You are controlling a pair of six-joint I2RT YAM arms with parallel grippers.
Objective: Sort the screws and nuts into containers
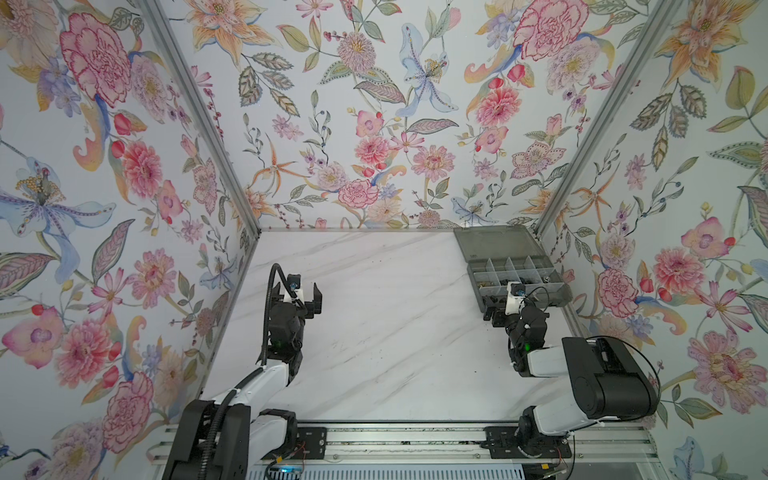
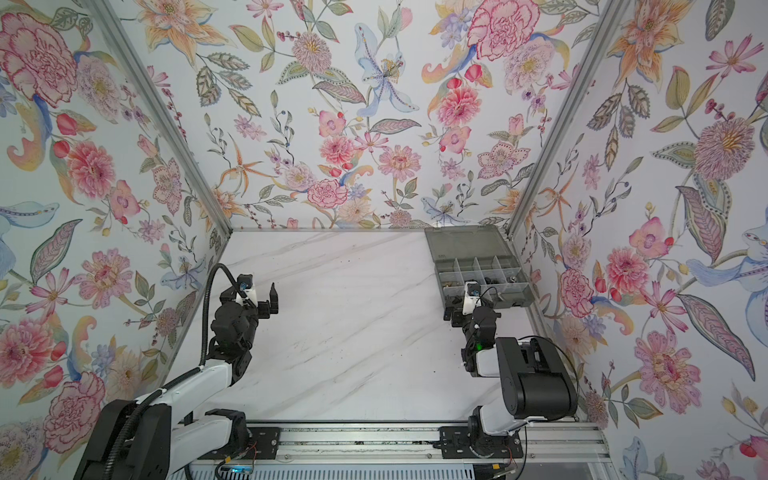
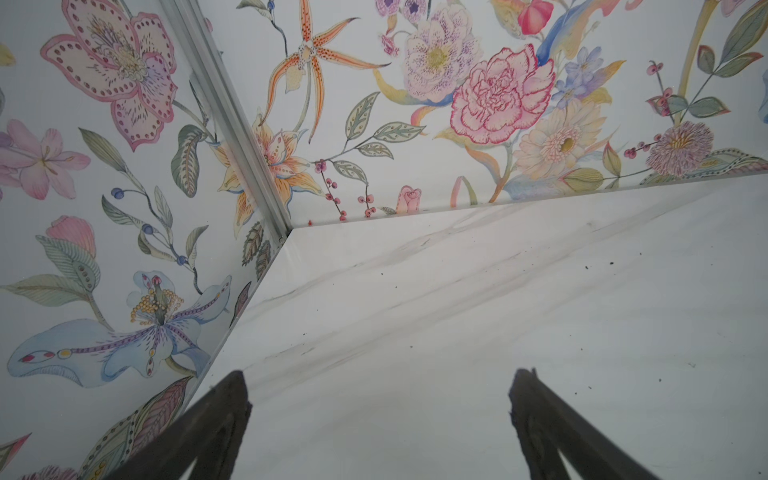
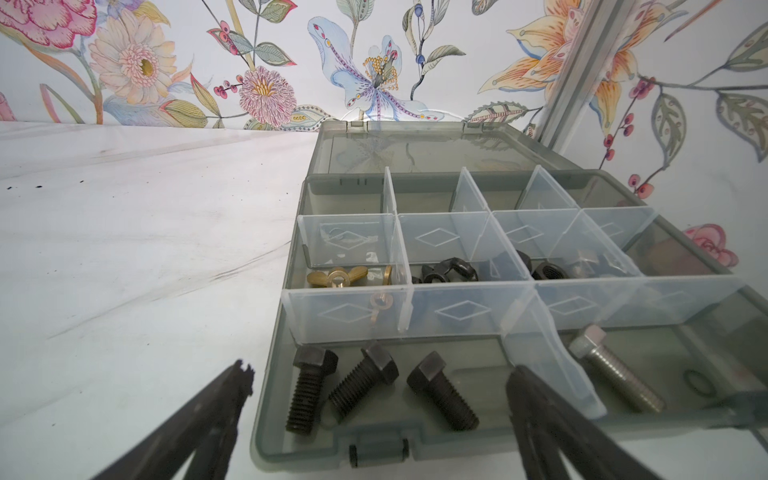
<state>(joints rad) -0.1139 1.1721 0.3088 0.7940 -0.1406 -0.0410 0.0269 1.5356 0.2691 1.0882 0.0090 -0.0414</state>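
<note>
The containers (image 4: 345, 307) are clear-walled cells of a smoky-grey organiser box (image 1: 515, 270) (image 2: 484, 270) at the back right of the table. Three black screws (image 4: 442, 390) lie in its nearest cell, and a silver screw (image 4: 615, 374) lies in the cell beside it. The middle row holds the nuts: brass winged ones (image 4: 336, 277), black winged ones (image 4: 451, 269) and black hex ones (image 4: 544, 270). My right gripper (image 4: 380, 376) (image 1: 493, 313) hangs open over the box's near edge, holding nothing. My left gripper (image 3: 382, 376) (image 1: 313, 301) is open and empty above bare table on the left.
The box's lid (image 1: 490, 245) lies flat and open toward the back wall. Floral walls close in the white marble table (image 1: 395, 332) on three sides. An aluminium rail (image 1: 415, 440) runs along the front. Tiny dark specks (image 3: 611, 262) dot the table.
</note>
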